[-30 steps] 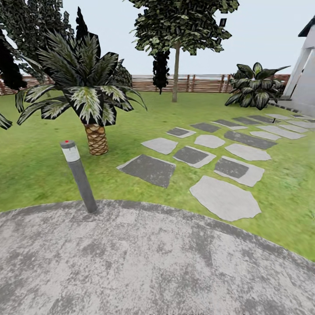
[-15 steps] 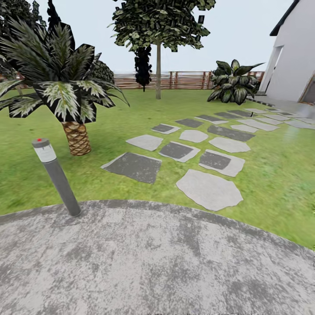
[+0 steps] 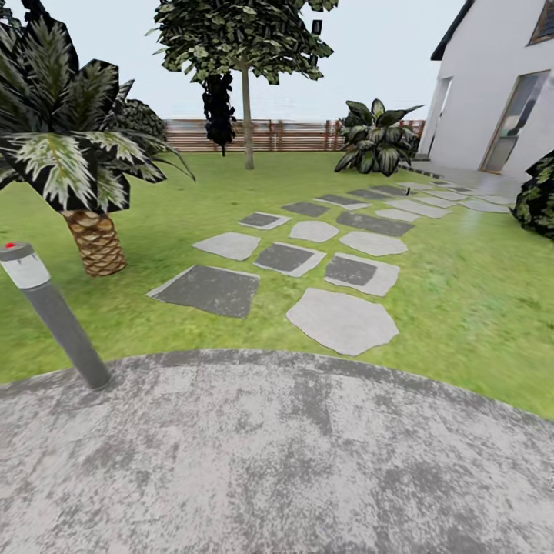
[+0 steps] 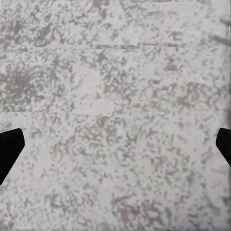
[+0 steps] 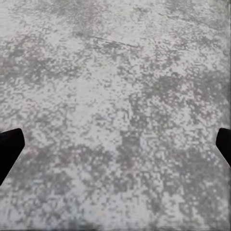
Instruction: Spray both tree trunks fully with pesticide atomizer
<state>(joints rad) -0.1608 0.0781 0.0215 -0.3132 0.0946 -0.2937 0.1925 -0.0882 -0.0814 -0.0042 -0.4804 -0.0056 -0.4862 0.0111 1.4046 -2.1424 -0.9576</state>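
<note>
Patio paving (image 3: pixel 292 462) fills the foreground; lawn (image 3: pixel 477 308) with stepping stones (image 3: pixel 342 321) lies beyond. A slim-trunked tree (image 3: pixel 247 115) stands upright near the fence (image 3: pixel 292 135). Left gripper (image 4: pixel 115 144) and right gripper (image 5: pixel 115 144) both hang spread wide, holding nothing, over paving.

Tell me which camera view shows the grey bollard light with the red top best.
The head view. The bollard light stands leaning at the edge of the paved patio, where it meets the lawn, whole from red cap to base. Both wrist views look down on mottled grey paving between open fingertips, giving nothing of the bollard.
</note>
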